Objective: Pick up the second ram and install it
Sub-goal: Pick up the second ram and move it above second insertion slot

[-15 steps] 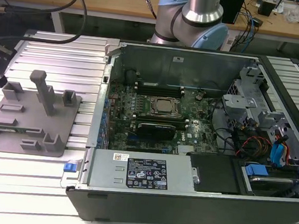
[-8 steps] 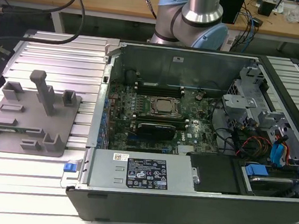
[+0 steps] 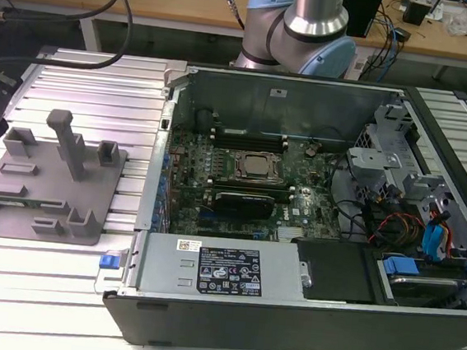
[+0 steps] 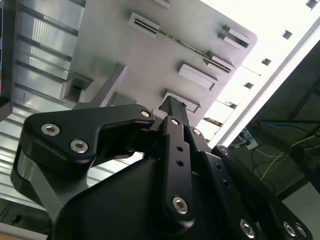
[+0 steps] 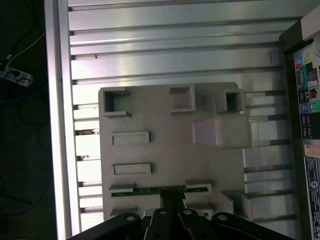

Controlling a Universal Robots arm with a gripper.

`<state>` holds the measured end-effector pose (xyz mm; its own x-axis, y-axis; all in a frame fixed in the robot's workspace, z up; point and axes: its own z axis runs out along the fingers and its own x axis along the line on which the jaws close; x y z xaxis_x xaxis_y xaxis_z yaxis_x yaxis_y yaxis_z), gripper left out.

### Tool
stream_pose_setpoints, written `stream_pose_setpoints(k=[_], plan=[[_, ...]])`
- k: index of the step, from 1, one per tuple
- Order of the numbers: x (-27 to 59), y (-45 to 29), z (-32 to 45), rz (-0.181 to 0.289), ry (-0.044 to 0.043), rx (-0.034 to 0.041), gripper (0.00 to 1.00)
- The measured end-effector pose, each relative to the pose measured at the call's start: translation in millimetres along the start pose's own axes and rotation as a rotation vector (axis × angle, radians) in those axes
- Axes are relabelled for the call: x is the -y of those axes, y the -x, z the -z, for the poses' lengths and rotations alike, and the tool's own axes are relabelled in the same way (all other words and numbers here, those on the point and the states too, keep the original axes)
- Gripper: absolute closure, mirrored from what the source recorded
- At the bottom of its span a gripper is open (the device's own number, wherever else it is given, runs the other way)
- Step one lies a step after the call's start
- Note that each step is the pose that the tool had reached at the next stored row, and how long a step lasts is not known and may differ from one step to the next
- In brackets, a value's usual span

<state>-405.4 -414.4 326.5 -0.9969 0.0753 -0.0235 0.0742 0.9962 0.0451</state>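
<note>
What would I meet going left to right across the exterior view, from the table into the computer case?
gray fixture plate → processor socket → red cables → blue drive handle

Note that the slotted table (image 3: 84, 94) is bare aluminium, ribbed, with a brushed sheen. The fixture plate (image 3: 45, 194) on it looks like matt grey plastic, faintly grainy. The computer case (image 3: 290, 106) is dull bare sheet metal, and the label (image 3: 231, 271) on its near cover is glossy paper. The arm (image 3: 316, 9) is smooth silver metal with glossy pale blue plastic caps (image 3: 261, 12). The gripper (image 4: 175, 107) is black with a smooth satin finish, and its screw heads (image 4: 180, 205) are bright metal. The second ram (image 5: 150, 190) reads as dark matt board. The far bench (image 3: 192, 5) looks like wood.
</note>
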Motion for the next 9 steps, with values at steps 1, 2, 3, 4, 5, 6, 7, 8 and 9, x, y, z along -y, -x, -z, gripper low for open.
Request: stream_pose_setpoints(k=[1, 2, 3, 4, 5, 6, 7, 8, 9], plan=[[0.0, 0.0, 0.0, 0.0, 0.0, 0.0, 0.92], [0.0, -0.1, 0.0, 0.0, 0.0, -0.0001, 0.92], [0.0, -0.1, 0.0, 0.0, 0.0, -0.0001, 0.92], [0.0, -0.1, 0.0, 0.004, 0.0001, -0.0002, 0.92], [0.0, -0.2, 0.1, 0.027, 0.0005, -0.0014, 0.92], [0.0, -0.1, 0.0, 0.075, 0.0017, -0.0035, 0.92], [0.0, -0.1, 0.0, 0.096, 0.0023, -0.0044, 0.92], [0.0, -0.1, 0.0, 0.11, 0.0026, -0.005, 0.92], [0.0, -0.1, 0.0, 0.159, 0.0037, -0.0072, 0.92]])
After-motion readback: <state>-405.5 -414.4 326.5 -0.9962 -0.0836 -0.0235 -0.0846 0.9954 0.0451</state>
